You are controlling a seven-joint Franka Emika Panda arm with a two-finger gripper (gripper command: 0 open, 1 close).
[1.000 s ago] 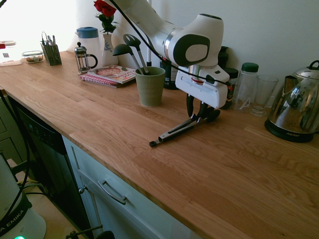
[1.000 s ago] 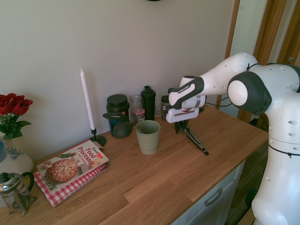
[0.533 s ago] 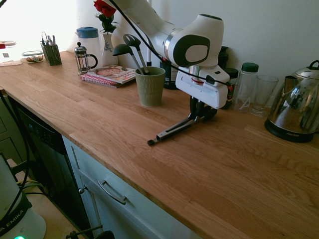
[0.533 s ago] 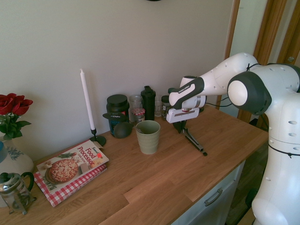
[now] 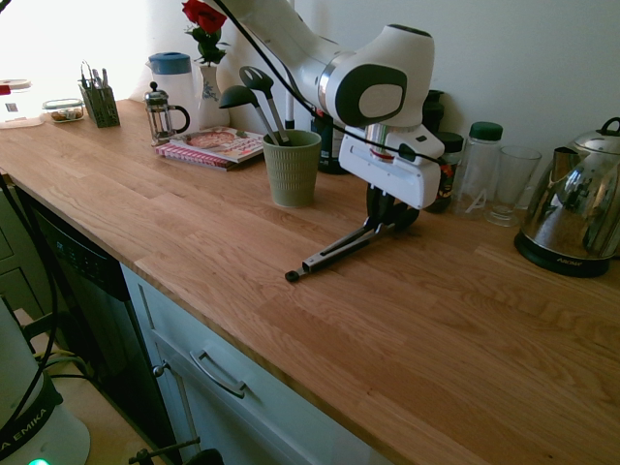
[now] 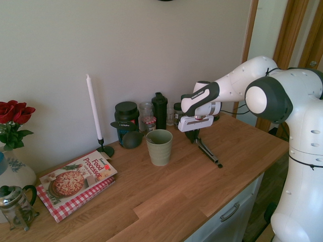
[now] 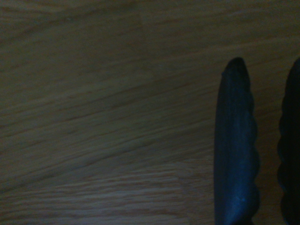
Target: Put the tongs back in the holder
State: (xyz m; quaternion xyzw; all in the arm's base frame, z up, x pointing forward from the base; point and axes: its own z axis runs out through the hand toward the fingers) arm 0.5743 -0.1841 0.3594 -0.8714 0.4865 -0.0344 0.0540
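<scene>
Wooden kitchen counter (image 5: 407, 320) w/ white wall behind. The gripper (image 5: 386, 215) pointed straight down, clamped on the black gripping end of the tongs (image 5: 339, 247). Tongs slanted down from the pincer, far end touching the wood. Green ribbed holder (image 5: 292, 167) stood nearby, apart, w/ dark ladles (image 5: 254, 102) inside.

Wooden countertop (image 5: 242, 232) is running the length of the kitchen. Steel kettle (image 5: 579, 208) is sitting at the far end, with an empty glass (image 5: 510, 184) and a green-lidded jar (image 5: 480, 165) just beside it. Cookbook (image 6: 78, 177) is lying on a checked cloth near a french press (image 5: 163, 112). Roses (image 6: 12, 115) are standing in a vase. White candle (image 6: 93, 108) is standing upright by the wall, dark jars (image 6: 126, 118) clustering near it. Pen caddy (image 5: 99, 102) is sitting far back.
</scene>
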